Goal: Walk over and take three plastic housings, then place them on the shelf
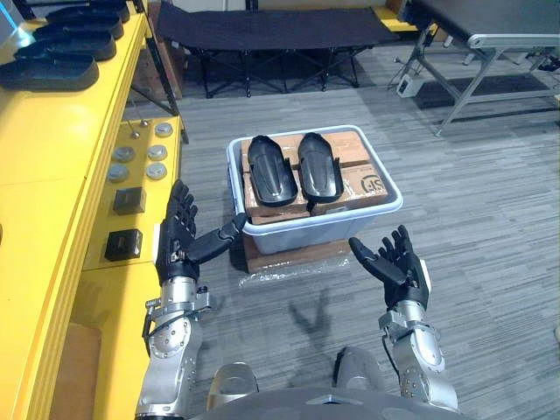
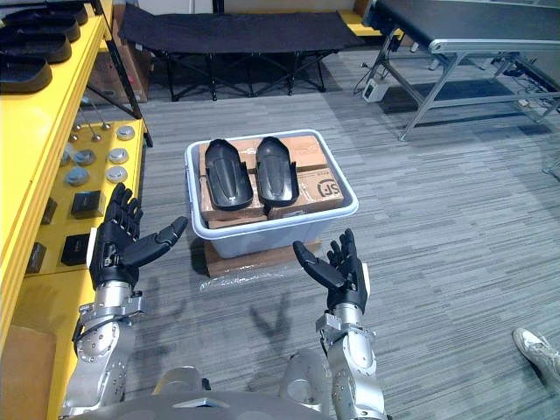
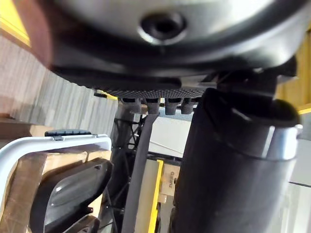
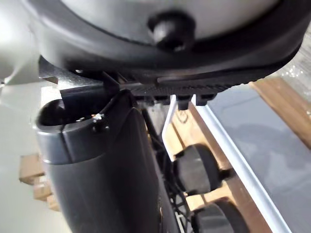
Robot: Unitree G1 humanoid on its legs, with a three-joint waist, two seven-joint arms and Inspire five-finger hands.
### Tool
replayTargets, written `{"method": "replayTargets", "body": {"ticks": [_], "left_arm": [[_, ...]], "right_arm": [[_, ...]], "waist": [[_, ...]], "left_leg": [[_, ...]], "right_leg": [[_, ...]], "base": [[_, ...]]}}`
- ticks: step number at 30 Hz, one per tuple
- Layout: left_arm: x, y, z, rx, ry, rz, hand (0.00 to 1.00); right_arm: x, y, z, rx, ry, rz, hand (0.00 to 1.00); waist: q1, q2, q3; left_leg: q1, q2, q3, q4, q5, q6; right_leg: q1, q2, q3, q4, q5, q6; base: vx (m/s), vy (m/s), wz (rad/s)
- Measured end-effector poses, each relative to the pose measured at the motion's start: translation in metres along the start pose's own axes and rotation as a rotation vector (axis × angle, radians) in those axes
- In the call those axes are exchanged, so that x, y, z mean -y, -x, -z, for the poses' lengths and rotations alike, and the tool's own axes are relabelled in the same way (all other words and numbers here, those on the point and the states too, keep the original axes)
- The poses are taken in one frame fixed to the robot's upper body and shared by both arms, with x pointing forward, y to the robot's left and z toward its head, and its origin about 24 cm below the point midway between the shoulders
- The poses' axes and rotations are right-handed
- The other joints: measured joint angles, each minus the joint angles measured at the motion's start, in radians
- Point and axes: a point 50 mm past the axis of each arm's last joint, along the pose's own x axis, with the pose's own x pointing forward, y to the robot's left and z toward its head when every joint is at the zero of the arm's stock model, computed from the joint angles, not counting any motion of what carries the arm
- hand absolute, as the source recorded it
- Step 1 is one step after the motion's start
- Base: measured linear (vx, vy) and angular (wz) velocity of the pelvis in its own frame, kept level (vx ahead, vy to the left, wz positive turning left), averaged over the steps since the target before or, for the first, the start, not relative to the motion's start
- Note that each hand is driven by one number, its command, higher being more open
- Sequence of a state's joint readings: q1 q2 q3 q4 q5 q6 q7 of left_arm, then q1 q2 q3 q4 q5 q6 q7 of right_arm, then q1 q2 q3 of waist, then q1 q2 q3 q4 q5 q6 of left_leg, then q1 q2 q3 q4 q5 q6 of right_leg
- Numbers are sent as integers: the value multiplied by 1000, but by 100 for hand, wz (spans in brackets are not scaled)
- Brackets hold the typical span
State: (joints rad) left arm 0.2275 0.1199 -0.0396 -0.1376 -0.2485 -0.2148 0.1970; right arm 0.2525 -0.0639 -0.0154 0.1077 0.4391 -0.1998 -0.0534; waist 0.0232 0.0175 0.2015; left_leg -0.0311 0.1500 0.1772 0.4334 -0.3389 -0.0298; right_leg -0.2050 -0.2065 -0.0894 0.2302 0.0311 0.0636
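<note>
Left eye view: my left hand (image 1: 178, 234) and right hand (image 1: 399, 264) are spread open, empty, flanking the tub's (image 1: 308, 234) near edge so I can reach two plastic housings (image 1: 270, 171) lying on cardboard boxes (image 1: 366, 180) inside.

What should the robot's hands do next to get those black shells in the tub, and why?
Probably reach the right hand forward and down onto the right plastic housing. It and the left hand are open and empty at the near side of the grey tub, where that housing and the left plastic housing lie side by side on cardboard boxes.
</note>
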Motion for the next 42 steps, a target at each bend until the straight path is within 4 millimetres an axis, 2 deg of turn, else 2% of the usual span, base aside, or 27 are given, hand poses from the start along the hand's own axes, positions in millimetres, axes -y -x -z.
{"method": "replayTargets", "body": {"ticks": [2,4,5,6,7,8,9,10,12,13,14,15,16,17,18,19,21,22,24,26,28,31,33,34,36,42], "left_arm": [[1,-6,3,-12,29,1,100],[-1,-6,4,-23,67,3,100],[-1,-5,6,-30,102,6,100],[1,0,11,-50,161,-17,100],[1,3,13,-57,183,-29,100],[0,6,15,-71,209,-47,100],[-1,7,17,-79,216,-52,100],[-2,8,20,-97,233,-59,100],[-2,10,26,-124,229,-66,100],[0,11,30,-140,235,-59,100],[4,15,33,-159,242,-44,100],[6,18,35,-170,245,-29,100],[8,19,36,-175,248,-23,100],[12,21,37,-185,253,-6,100],[16,22,38,-189,258,12,100],[21,23,38,-192,265,37,100],[27,24,39,-197,278,60,100],[29,25,38,-195,276,80,100],[33,22,35,-185,269,118,100],[36,16,31,-170,236,169,100],[37,10,29,-169,195,201,100],[37,1,21,-130,163,216,100],[46,-10,6,-63,168,258,100],[48,-13,4,-53,166,271,100],[53,-17,0,-33,163,295,100],[57,-20,0,-33,160,307,100]], "right_arm": [[3,2,1,-5,2,2,100],[5,7,4,-20,5,-5,100],[9,10,6,-30,16,-6,100],[12,8,2,-23,37,-11,100],[11,6,0,-16,42,-17,100],[8,0,-5,7,46,-33,100],[4,-5,-10,26,46,-48,100],[0,-10,-17,47,50,-67,100],[-2,-14,-23,65,59,-83,100],[0,-14,-25,69,62,-82,100],[6,-11,-24,61,71,-68,100],[13,-7,-22,50,78,-44,100],[17,-6,-22,50,78,-26,100],[24,-4,-24,55,80,13,100],[31,-3,-26,63,80,51,100],[37,-3,-27,70,86,97,100],[43,-3,-28,75,108,148,100],[41,-7,-22,66,117,198,100],[37,-10,-21,71,131,236,100],[37,-21,-24,84,116,281,100],[38,-29,-33,117,106,315,100],[43,-44,-58,201,134,334,100],[51,-67,-83,267,146,390,100],[53,-72,-89,278,148,408,100],[54,-89,-114,335,147,448,100],[60,-118,-162,399,208,473,100]], "waist": [[-18,1,-1],[-34,-17,-11],[-36,-19,-20],[-21,26,-32],[-15,40,-41],[-12,52,-48],[-10,49,-47],[-10,47,-46],[-14,40,-42],[-21,36,-39],[-29,34,-38],[-27,22,-30],[-26,24,-30],[-28,30,-31],[-29,35,-31],[-28,44,-32],[-24,62,-32],[-13,46,-20],[-12,29,-3],[-12,7,30],[-11,0,37],[-8,7,70],[3,7,128],[6,7,143],[9,14,186],[35,47,228]], "left_leg": [[3,-2,-68,-1,0,-10],[6,-10,-144,6,-13,-49],[4,-6,-195,14,-29,-82],[2,41,-223,9,-36,-112],[5,61,-227,-9,-30,-125],[18,89,-231,-53,-2,-148],[28,101,-227,-77,24,-158],[27,117,-226,-75,53,-148],[-9,129,-230,7,105,-88],[-46,133,-230,82,141,-50],[-95,149,-229,189,204,-36],[-135,158,-219,266,225,-45],[-148,154,-205,282,207,-56],[-174,136,-166,264,164,-60],[-186,114,-133,219,143,-59],[-183,70,-95,110,138,-61],[-160,25,-84,-58,186,-51],[-129,-4,-66,-111,224,-58],[-142,-24,-60,-113,227,-48],[-155,-45,-61,-104,227,-35],[-173,-60,-65,-103,229,-27],[-223,-72,-82,-73,223,-16],[-282,-74,-108,-48,228,-16],[-292,-75,-113,-48,234,-16],[-334,-84,-134,-48,254,-11],[-418,-92,-152,-11,268,3]], "right_leg": [[2,19,72,-80,7,7],[4,16,125,-51,16,9],[2,19,128,9,-9,101],[-10,61,94,54,-54,84],[-22,75,73,74,-72,74],[-45,98,56,122,-107,51],[-63,109,55,159,-128,35],[-72,125,48,183,-144,16],[-46,144,33,158,-149,0],[-13,148,21,129,-144,-9],[46,159,4,74,-134,-25],[100,162,-12,18,-131,-44],[122,161,-18,-7,-126,-54],[151,156,-35,-51,-114,-57],[160,148,-45,-69,-106,-54],[159,136,-51,-78,-92,-36],[153,130,-56,-74,-83,-22],[145,105,-41,-68,-80,-7],[132,84,-43,-70,-72,7],[128,63,-49,-71,-65,19],[118,49,-57,-75,-59,29],[95,37,-78,-74,-54,39],[62,39,-102,-74,-43,46],[56,39,-107,-74,-39,45],[27,36,-126,-74,-28,46],[-43,34,-135,-45,-18,48]], "base": [[118,-238,96],[119,-291,116],[148,-368,95],[193,-403,73],[167,-311,32],[169,-288,12],[138,-308,5],[145,-369,-8],[102,-305,1],[110,-271,35],[134,-275,43],[116,-189,35],[109,-133,27],[92,-67,25],[99,-16,28],[83,57,19],[67,113,-2],[48,134,-19],[23,131,-6],[-25,127,12],[-56,105,13],[-96,78,20],[-111,30,26],[-114,14,29],[-81,12,27],[-16,21,10]]}}
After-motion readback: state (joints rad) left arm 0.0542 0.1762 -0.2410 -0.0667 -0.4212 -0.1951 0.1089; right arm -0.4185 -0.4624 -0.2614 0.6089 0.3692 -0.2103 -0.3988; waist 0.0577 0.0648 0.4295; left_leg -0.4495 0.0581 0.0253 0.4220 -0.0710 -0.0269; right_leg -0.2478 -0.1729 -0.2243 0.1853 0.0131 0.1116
